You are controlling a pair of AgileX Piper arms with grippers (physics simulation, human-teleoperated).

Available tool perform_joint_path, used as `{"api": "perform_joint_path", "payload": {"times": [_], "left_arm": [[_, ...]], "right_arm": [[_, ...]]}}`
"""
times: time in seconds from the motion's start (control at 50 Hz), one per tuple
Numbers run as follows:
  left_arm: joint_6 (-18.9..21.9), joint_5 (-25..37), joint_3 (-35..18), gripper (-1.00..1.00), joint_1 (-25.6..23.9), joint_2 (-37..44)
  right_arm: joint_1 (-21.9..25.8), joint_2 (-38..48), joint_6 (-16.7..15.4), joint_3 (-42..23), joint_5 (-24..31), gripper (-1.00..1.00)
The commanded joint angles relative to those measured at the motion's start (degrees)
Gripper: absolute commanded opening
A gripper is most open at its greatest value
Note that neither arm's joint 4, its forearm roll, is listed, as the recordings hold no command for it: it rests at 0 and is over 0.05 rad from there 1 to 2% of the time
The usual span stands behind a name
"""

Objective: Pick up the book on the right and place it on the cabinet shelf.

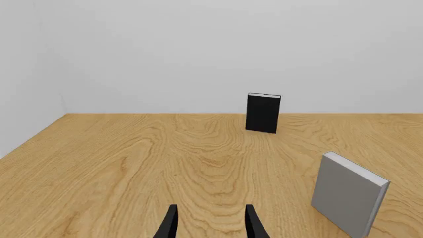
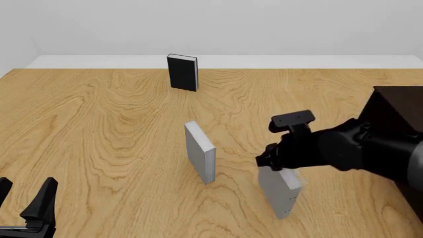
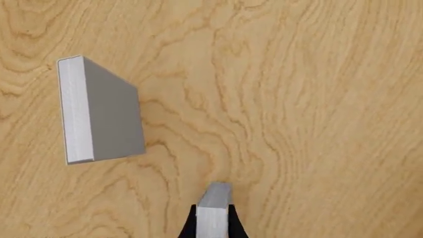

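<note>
The book [image 2: 282, 192], plain light grey, stands upright on the right of the table, its top edge under my right gripper [image 2: 278, 168]. In the right wrist view the black fingers [image 3: 190, 227] press on both sides of the book [image 3: 213, 206], so that gripper is shut on it. Whether it is off the table I cannot tell. The cabinet shelf [image 2: 396, 111], very dark brown, stands at the right edge just beyond the right arm. My left gripper [image 2: 26, 198] stands open at the near left, fingers [image 1: 169, 224] apart and holding nothing.
A second grey book [image 2: 200, 152] [image 3: 99, 111] [image 1: 349, 193] stands upright mid-table, left of the held one. A black book [image 2: 182, 73] [image 1: 263, 113] stands at the far side. The wooden table [image 2: 99, 124] meets a pale wall at the back.
</note>
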Motion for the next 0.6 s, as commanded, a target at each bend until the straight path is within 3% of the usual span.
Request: {"api": "perform_joint_path", "payload": {"times": [0.02, 0.12, 0.3, 0.52, 0.56, 0.6], "left_arm": [[0.00, 0.00, 0.00, 1.00, 0.00, 0.00], [0.00, 0.00, 0.00, 1.00, 0.00, 0.00], [0.00, 0.00, 0.00, 1.00, 0.00, 0.00], [0.00, 0.00, 0.00, 1.00, 0.00, 0.00], [0.00, 0.00, 0.00, 1.00, 0.00, 0.00], [0.00, 0.00, 0.00, 1.00, 0.00, 0.00]], "right_arm": [[-1.25, 0.02, -2.95, -1.68, 1.02, -1.00], [-1.21, -0.27, -2.41, -1.92, 1.37, -1.00], [-2.14, -0.38, -4.65, -3.72, 2.65, -1.00], [0.03, -2.32, -5.96, -6.54, 5.03, -1.00], [-0.33, -2.86, -8.14, -7.13, 5.55, -1.00], [0.05, -3.84, -7.97, -7.94, 6.16, -1.00]]}}
